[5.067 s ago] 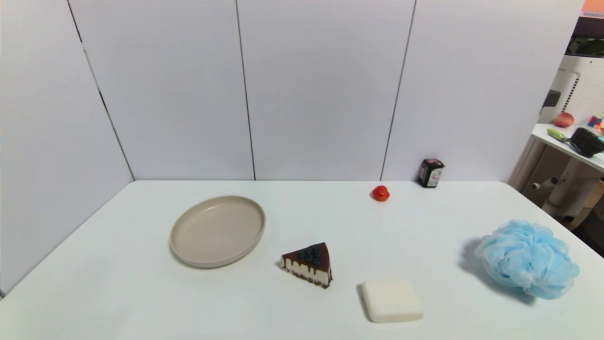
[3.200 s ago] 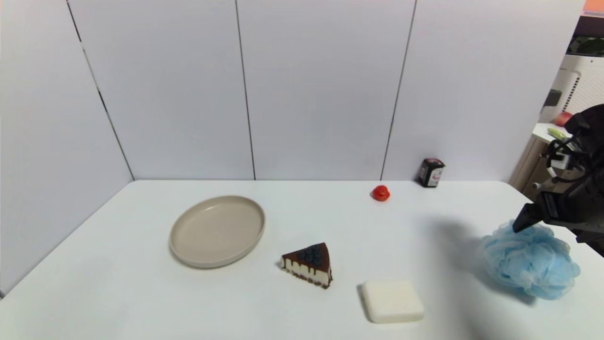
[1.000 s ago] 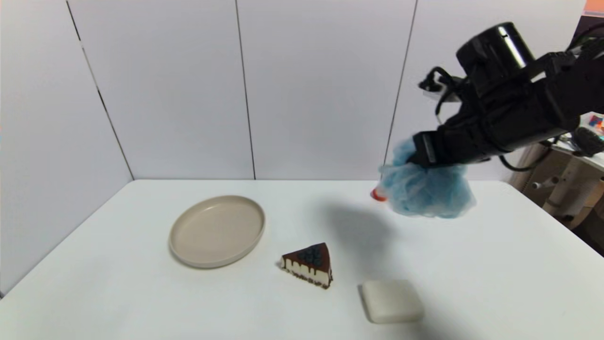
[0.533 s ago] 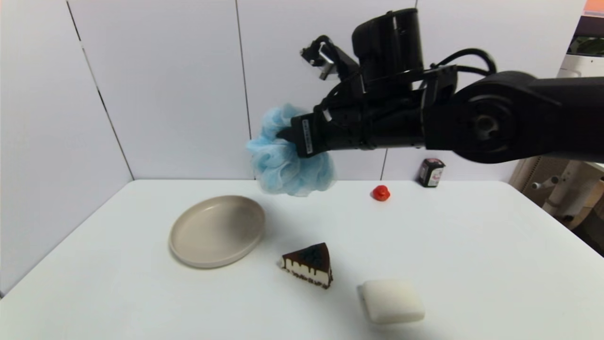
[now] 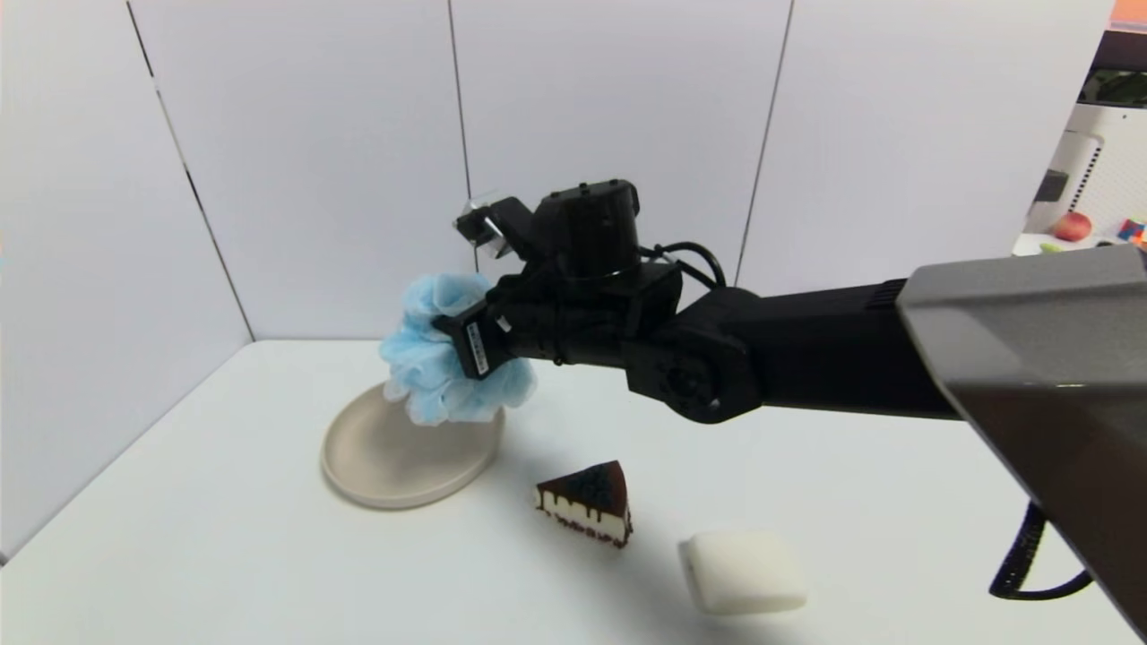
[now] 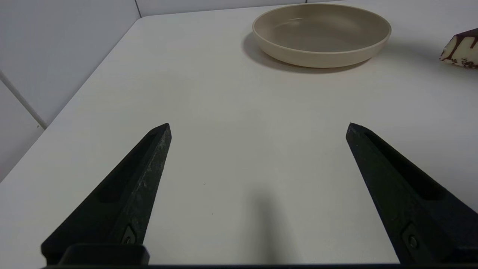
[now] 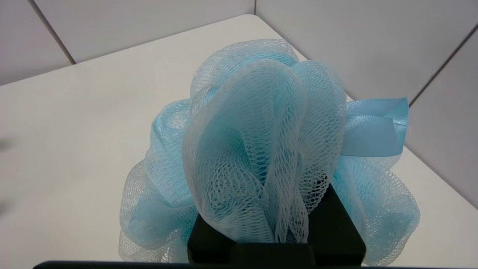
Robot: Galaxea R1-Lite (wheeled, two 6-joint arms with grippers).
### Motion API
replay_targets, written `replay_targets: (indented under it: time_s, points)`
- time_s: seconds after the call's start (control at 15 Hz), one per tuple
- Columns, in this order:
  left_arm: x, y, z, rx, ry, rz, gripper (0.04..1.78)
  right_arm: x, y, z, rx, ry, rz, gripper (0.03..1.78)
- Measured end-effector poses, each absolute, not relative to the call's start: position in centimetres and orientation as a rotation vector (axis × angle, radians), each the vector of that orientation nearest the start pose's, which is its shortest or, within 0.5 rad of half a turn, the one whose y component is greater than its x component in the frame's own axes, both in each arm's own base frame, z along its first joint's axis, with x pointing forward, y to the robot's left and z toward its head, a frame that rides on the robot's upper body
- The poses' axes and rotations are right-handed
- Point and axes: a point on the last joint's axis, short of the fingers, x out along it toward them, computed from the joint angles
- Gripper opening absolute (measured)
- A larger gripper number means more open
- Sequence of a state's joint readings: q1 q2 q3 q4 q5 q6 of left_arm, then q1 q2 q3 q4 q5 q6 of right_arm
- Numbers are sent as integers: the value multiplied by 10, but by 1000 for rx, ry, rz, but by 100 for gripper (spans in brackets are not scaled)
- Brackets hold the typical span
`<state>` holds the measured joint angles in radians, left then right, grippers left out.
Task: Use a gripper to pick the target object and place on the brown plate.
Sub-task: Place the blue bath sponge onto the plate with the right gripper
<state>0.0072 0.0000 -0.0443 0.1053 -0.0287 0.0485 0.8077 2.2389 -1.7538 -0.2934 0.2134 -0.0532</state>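
Observation:
My right gripper (image 5: 457, 354) is shut on the fluffy light blue bath pouf (image 5: 428, 363) and holds it in the air just over the far right part of the beige-tan plate (image 5: 376, 466). In the right wrist view the pouf (image 7: 261, 149) swallows the fingers, and the gripper (image 7: 276, 228) shows only as black blocks at its base. My left gripper (image 6: 257, 127) is open and empty, low over bare table, with the plate (image 6: 321, 56) ahead of it. The left gripper is out of the head view.
A chocolate cake slice (image 5: 587, 512) lies right of the plate; its tip shows in the left wrist view (image 6: 461, 50). A white soap bar (image 5: 742, 573) lies near the front edge. My right arm (image 5: 806, 354) spans the table's right half. White walls close the back and left.
My right gripper picked the pouf up from the table's right edge, lifted it and carried it left across the table; in the last half second it came down over the plate.

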Motion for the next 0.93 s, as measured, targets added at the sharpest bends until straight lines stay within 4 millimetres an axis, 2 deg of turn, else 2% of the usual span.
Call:
replay_targets:
  time_s: [0.27, 0.6, 0.93]
  points:
    - [-27, -1, 77, 48, 60, -23, 169, 335, 360, 186, -98, 118, 1030, 28]
    - [-27, -1, 77, 48, 60, -23, 169, 339, 375, 180, -88, 96, 1041, 93]
    - [-27, -1, 77, 47, 60, -23, 169, 340, 375, 180, -86, 102, 1031, 130]
